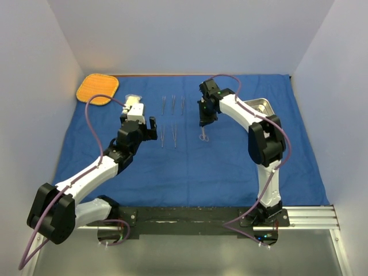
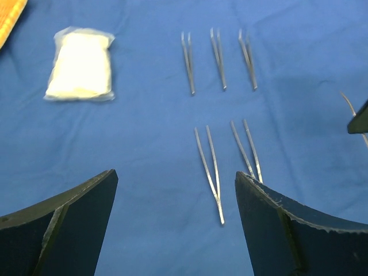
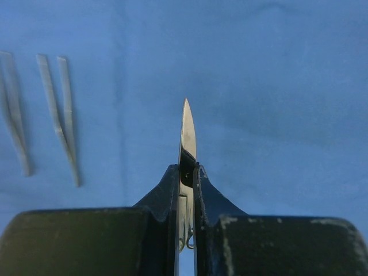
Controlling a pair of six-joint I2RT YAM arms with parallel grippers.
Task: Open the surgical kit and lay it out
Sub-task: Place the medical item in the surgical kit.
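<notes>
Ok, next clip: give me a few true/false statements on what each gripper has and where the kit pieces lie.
1. The right gripper is shut on the scissors. True.
2. The left gripper holds a pair of forceps. False: its jaws stand wide open with nothing between them, and the forceps lie on the blue cloth.
3. Five forceps lie on the cloth in two rows, three in the farther row and two in the nearer. True.
4. The gauze pack sits in the steel tray. False: it lies on the cloth near the orange mat, and the tray is at the far right.
</notes>
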